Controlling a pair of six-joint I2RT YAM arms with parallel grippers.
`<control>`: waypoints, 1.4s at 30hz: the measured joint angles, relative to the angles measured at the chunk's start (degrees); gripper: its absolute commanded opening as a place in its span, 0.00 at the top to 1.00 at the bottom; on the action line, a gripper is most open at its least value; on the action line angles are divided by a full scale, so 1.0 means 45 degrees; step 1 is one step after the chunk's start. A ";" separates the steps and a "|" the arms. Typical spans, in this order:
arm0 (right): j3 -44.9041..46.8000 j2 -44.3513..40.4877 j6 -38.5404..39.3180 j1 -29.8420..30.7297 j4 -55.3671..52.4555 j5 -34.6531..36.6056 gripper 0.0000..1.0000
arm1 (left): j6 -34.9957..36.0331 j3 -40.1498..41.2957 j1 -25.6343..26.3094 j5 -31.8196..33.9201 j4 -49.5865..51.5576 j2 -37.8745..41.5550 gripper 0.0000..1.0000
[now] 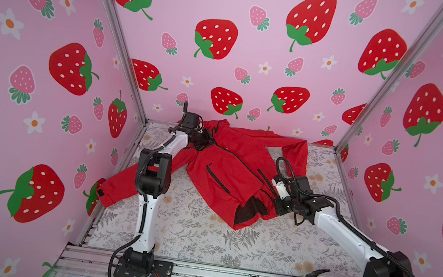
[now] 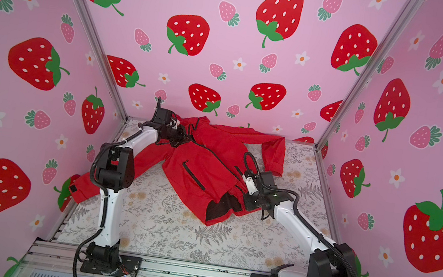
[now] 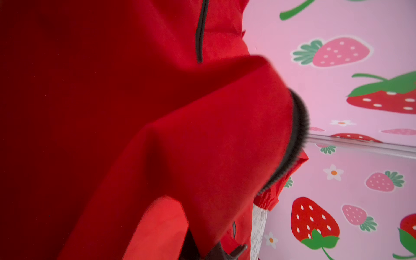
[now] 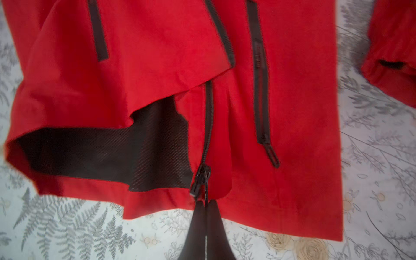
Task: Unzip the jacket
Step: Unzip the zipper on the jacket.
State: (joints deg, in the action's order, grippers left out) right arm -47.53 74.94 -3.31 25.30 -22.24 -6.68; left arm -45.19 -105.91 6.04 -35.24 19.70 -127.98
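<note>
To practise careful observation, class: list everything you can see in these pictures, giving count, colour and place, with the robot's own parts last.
jacket: one, red, across table's middle and far side
zipper pull: one, black, at jacket's hem
pocket zippers: two, black, on jacket's front panels
mesh lining: one patch, black, under lifted hem flap
table cover: one, white with grey ferns, under jacket
walls: three, pink with strawberries, around table
left gripper: one, black, shut on jacket near collar
right gripper: one, black, shut on zipper pull
</note>
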 measured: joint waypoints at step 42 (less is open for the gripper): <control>-0.0117 0.0792 -0.4308 -0.7271 0.2939 -0.1982 0.40 | 0.3949 0.9054 -0.2875 0.0170 0.1083 0.7776 0.43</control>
State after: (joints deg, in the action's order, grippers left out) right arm -48.05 78.50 -22.70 -7.42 -9.02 -15.59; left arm -27.42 -65.17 -6.90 -34.48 24.58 -92.99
